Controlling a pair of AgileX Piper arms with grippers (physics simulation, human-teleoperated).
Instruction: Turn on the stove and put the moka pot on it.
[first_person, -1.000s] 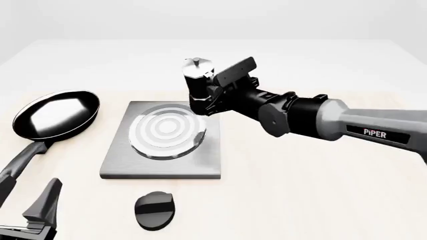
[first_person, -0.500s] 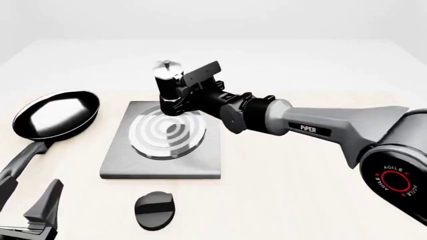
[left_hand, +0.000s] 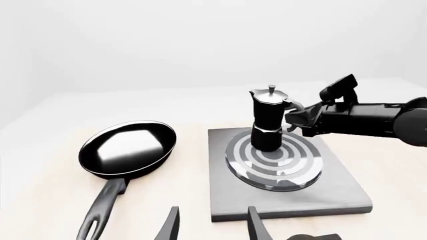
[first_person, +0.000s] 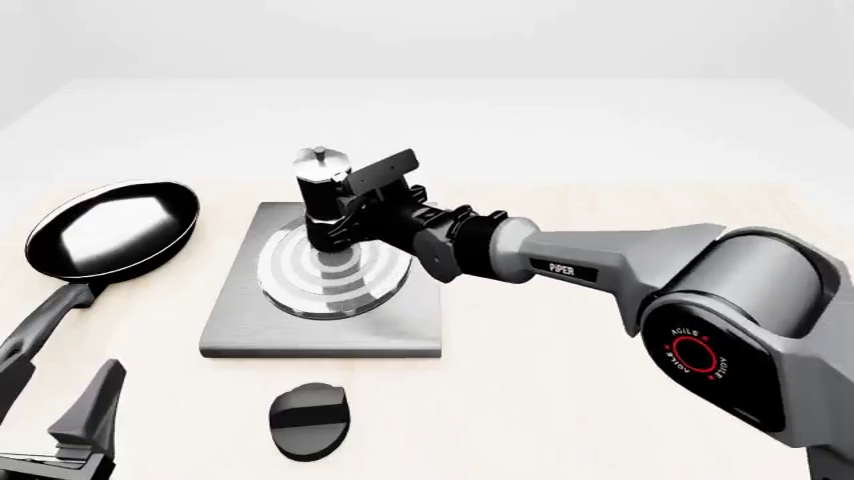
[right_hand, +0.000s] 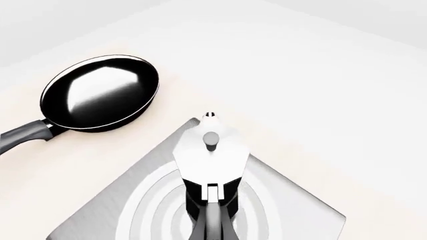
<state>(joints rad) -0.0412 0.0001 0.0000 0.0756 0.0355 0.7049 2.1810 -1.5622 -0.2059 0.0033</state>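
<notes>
The moka pot, black base and silver top, is upright over the far half of the ring burner on the grey stove slab. I cannot tell whether its base touches the burner. My right gripper is shut on the pot's handle from the right. It also shows in the left wrist view, beside the pot. The right wrist view looks down on the pot's lid. The black oval knob lies in front of the slab. My left gripper is open and empty, near the front left corner.
A black frying pan lies left of the stove, its handle pointing toward the front left near my left gripper's finger. It also shows in the left wrist view and the right wrist view.
My right gripper has carried the moka pot left and down, from beyond the slab's far right corner to over the burner. The left arm has not moved.
</notes>
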